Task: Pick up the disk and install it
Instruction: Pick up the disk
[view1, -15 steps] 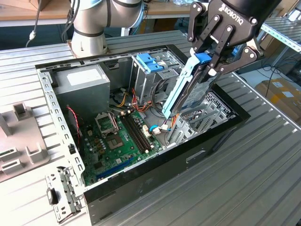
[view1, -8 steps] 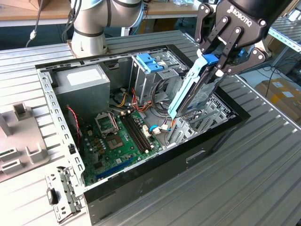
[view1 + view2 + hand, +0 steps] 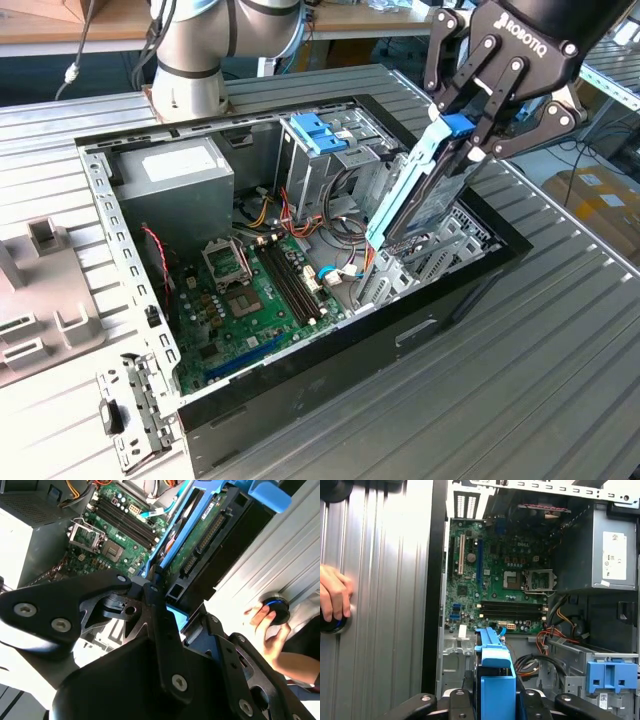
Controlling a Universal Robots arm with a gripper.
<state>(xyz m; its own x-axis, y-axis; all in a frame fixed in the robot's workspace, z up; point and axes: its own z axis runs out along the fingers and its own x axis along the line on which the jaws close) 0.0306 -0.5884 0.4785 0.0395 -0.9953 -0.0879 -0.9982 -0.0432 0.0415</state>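
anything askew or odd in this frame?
The disk is steeply tilted: its lower end is down in the open case and its upper end is clamped in the gripper, so it is not lying flat in a bay. A hand rests on a round dark knob on the table beside the case.

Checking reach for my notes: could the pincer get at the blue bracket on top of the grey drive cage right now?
Probably not as it stands. The blue bracket lies open from above, but the pincer is shut on the disk, which slants down into the computer case.
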